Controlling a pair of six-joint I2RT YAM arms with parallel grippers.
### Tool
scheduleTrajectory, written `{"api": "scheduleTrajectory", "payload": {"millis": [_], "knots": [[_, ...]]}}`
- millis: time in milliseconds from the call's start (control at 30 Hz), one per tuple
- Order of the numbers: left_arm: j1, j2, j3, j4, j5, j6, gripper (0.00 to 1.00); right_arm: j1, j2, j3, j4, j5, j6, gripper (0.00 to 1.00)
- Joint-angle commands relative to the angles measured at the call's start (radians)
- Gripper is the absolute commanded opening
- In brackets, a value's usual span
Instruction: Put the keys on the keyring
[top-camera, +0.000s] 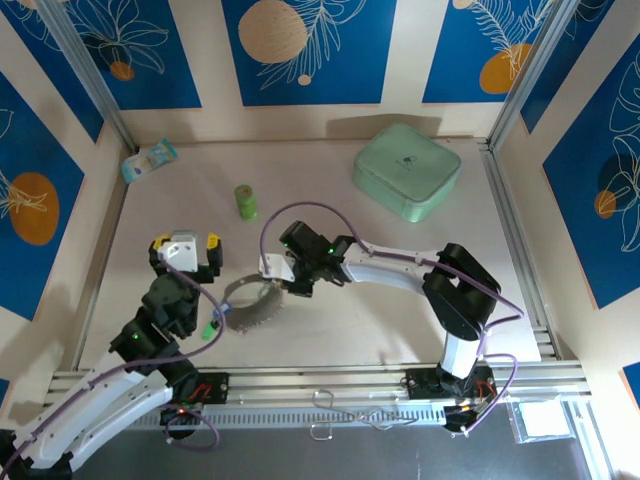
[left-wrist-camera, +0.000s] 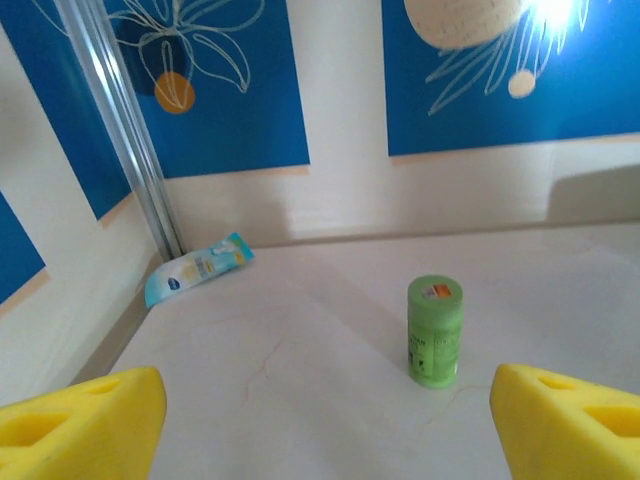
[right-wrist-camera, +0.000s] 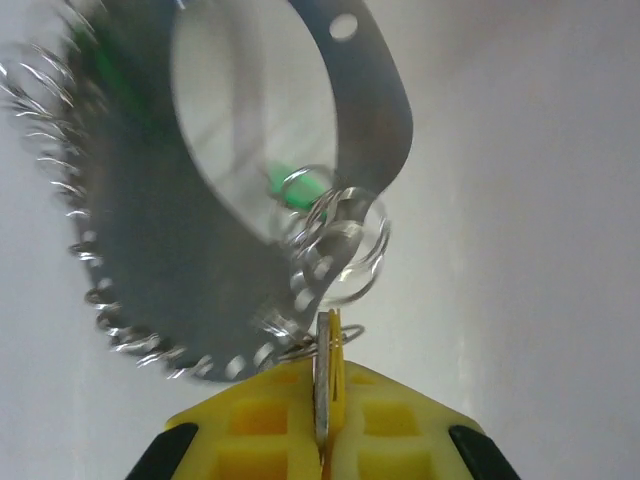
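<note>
**Keyring held at one end.** The keyring (top-camera: 250, 303), a flat silver band bent into a loop with small wire rings strung along one edge, sits near the middle of the pale worktop (top-camera: 400, 315), between the two arms. From above, its long axis runs on a diagonal, from the right arm (top-camera: 390, 270) at its upper-right end down toward the left arm (top-camera: 150, 330) at its lower-left.

The right fingers (right-wrist-camera: 260, 425) are pressed together on a thin metal piece seen edge-on at the loop's near end. Whether that piece is a key blade or part of the band cannot be told. In the right wrist view the band stretches away from the pads and leans left. Its open centre faces the camera, and a cluster of wire rings (right-wrist-camera: 335, 235) hangs just beyond the grip.

A green-headed key (top-camera: 210, 328) rests just beside the loop's lower-left end, close to the left arm. It is too small to tell which way its blade points.

The left fingers (top-camera: 212, 242) stand spread wide with nothing between them. They are apart from the keyring and aimed toward the back wall. Ahead of them a green bottle (left-wrist-camera: 435, 332) stands upright, and a blue-and-white packet (left-wrist-camera: 198, 268) lies in the far left corner. A mint-green box (top-camera: 407, 170) sits at the far right.
</note>
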Motion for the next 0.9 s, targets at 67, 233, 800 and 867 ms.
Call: {"api": "scheduleTrajectory", "payload": {"millis": [67, 233, 800, 867], "knots": [[0.007, 0.096, -0.021, 0.058, -0.001, -0.034, 0.86, -0.003, -0.005, -0.068, -0.111, 0.172, -0.136, 0.16], [0.043, 0.188, -0.049, 0.134, -0.001, -0.017, 0.98, -0.042, -0.068, -0.119, -0.136, 0.154, -0.139, 0.41], [0.420, 0.541, -0.255, 0.693, 0.216, 0.052, 1.00, -0.859, -0.687, -0.781, 0.774, -0.084, 0.656, 0.54], [0.449, 0.614, -0.274, 0.791, 0.223, 0.050, 1.00, -0.910, -0.646, -0.859, 0.944, -0.099, 0.655, 0.54]]}}
